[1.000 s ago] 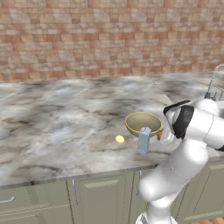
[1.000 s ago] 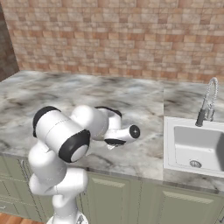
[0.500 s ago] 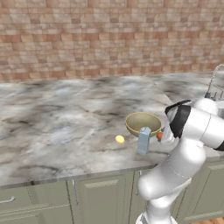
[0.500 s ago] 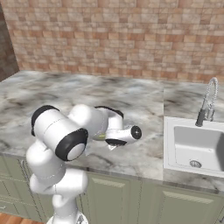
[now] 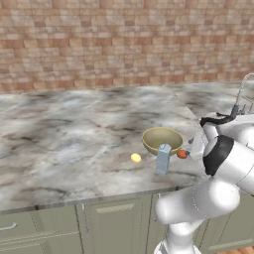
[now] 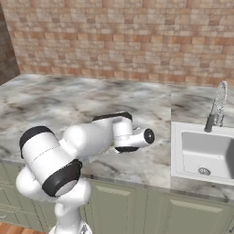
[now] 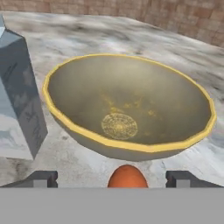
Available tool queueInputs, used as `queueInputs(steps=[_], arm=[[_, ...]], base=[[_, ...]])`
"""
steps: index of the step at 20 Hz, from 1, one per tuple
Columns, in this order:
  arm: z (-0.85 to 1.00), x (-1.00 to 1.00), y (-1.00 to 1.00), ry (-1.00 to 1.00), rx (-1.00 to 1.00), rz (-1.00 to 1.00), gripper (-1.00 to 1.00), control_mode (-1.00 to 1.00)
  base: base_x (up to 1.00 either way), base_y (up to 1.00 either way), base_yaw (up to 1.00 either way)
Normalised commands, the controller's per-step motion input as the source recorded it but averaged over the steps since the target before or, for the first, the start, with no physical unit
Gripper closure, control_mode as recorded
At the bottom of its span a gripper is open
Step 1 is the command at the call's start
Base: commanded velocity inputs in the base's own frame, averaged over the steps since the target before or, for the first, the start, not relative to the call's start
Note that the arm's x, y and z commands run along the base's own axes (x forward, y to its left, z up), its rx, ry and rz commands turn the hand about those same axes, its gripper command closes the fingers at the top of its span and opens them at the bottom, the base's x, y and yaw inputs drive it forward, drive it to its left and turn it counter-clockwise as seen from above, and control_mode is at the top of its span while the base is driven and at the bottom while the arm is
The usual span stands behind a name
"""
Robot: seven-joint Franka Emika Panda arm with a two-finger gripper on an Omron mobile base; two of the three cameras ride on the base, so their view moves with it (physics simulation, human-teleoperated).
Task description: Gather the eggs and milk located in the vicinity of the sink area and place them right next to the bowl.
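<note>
The olive-tan bowl (image 5: 162, 139) stands near the counter's front edge. Right beside it on its right lies an orange-brown egg (image 5: 182, 155). My gripper (image 5: 189, 151) is low over that egg, open. In the hand view the egg (image 7: 127, 176) rests on the marble between my two wide-apart fingertips (image 7: 42, 178), neither of which touches it, with the bowl (image 7: 70, 124) just beyond. The pale blue-grey milk (image 5: 162, 159) stands upright against the bowl's front; it is at the left of the hand view (image 7: 17, 100). The sink (image 6: 182, 151) lies at the far right.
A small yellow oval (image 5: 135, 158) lies on the counter left of the milk. The chrome spring-neck faucet (image 6: 216, 108) rises behind the sink. A brick wall (image 5: 119, 44) backs the marble counter (image 5: 64, 134). My white arm hides the bowl area in the right base view.
My gripper has gone from shut to open and let go of the egg, which stays on the counter beside the bowl. The arm has shifted only slightly.
</note>
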Motion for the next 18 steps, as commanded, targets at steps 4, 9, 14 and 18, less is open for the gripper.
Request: queueInputs(steps=[4,9,14,18], arm=[[0.86,-0.34,0.03,0.00,0.04,0.00,-1.00,-1.00],[0.85,-0.10,0.35,0.02,0.00,-0.07,-1.00,-1.00],[0.84,-0.03,0.51,0.14,-0.06,-0.12,-1.00,-1.00],[0.72,0.00,0.60,0.21,-0.14,-0.16,-1.00,-1.00]], base=[[0.00,0.00,0.00],[0.00,0.00,0.00],[0.00,0.00,0.00],[0.00,0.00,0.00]])
